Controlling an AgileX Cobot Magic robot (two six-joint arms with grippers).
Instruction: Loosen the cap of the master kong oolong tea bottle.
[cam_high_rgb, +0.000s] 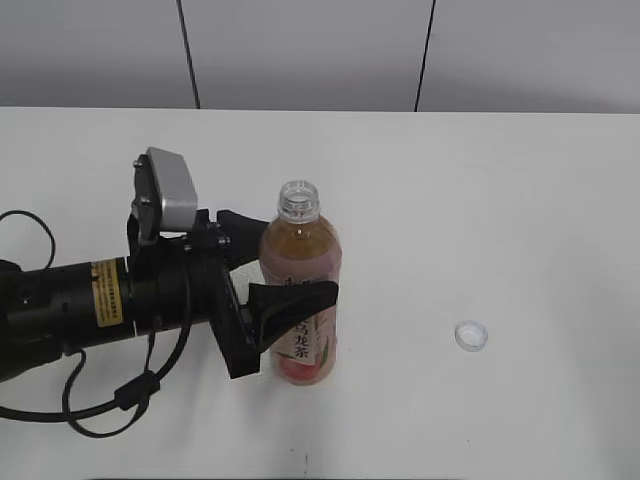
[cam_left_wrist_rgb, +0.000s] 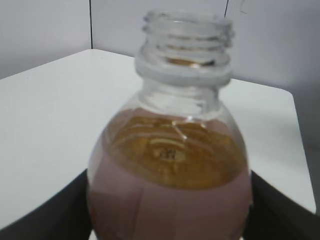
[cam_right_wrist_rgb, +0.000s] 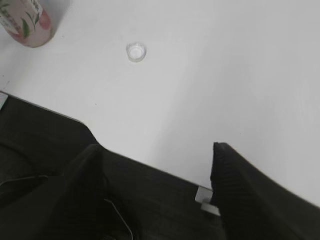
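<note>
We saw the master kong oolong tea bottle (cam_high_rgb: 301, 290) standing upright on the white table (cam_high_rgb: 520, 200), a little left of the scene's middle. Its threaded neck was bare and open at the top, with amber-pink tea filling the body up to the shoulder. The pink peach label with black characters faced the near side.

The left gripper (cam_high_rgb: 285, 262) reached in from the left and was clamped on the bottle's body, one black finger passing behind it on the far side and the other (cam_high_rgb: 295, 300) crossing the label on the near side. In the left wrist view the bottle filled most of the picture, its open mouth at the top, and the dark fingers (cam_left_wrist_rgb: 280, 210) showed at both lower corners against its sides.

The cap (cam_high_rgb: 471, 335) lay on the table well to the right of the bottle and slightly farther back, resting with its hollow side up, apart from everything else.

We could not find the right arm in the exterior view. In the right wrist view the right gripper (cam_right_wrist_rgb: 157, 165) hung over the table's near edge, its two black fingers (cam_right_wrist_rgb: 235, 175) spread apart with nothing between them. Beyond them the cap showed small and pale, and the bottle's base sat in the top left corner.
</note>
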